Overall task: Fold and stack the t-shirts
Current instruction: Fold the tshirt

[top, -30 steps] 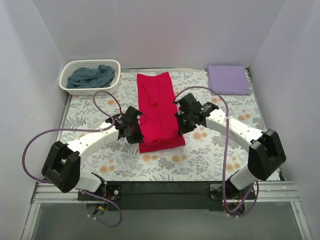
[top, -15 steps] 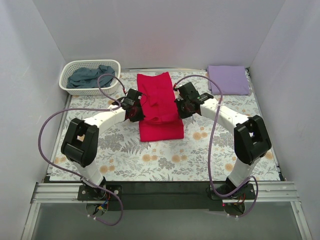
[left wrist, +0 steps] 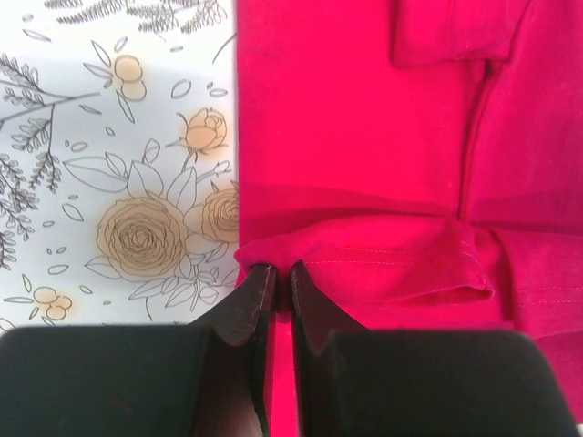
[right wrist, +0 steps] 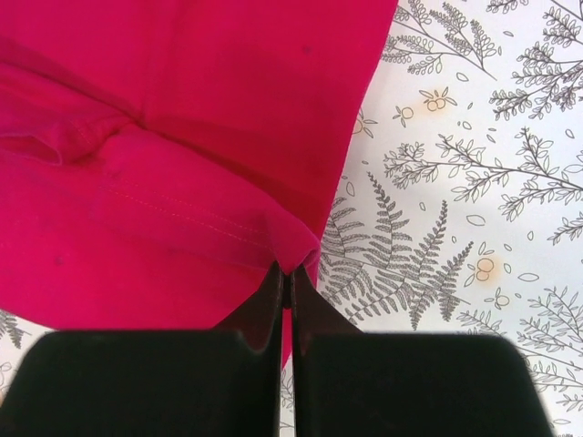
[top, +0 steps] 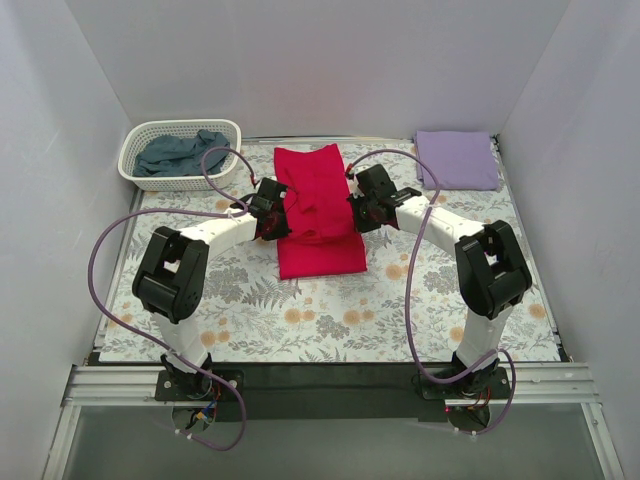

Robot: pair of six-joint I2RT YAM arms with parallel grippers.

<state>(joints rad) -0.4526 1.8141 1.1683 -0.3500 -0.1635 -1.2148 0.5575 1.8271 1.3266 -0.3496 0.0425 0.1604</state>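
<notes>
The crimson red t-shirt (top: 318, 210) lies as a long strip on the floral table cover, its near end lifted and carried back over the middle. My left gripper (top: 273, 215) is shut on the shirt's left near corner (left wrist: 273, 259). My right gripper (top: 360, 210) is shut on the right near corner (right wrist: 290, 259). Both hold the hem a little above the cloth beneath. The lavender t-shirt (top: 456, 159) lies folded at the back right. The slate blue-grey t-shirt (top: 183, 153) is bunched in the basket.
A white plastic basket (top: 135, 160) stands at the back left. Pale walls close in the table on three sides. Purple cables loop from both arms over the floral cover (top: 330, 310).
Both grippers have moved away from me with the red shirt's near hem, folding it back over the middle. The near end of the shirt now lies shorter on the table.
</notes>
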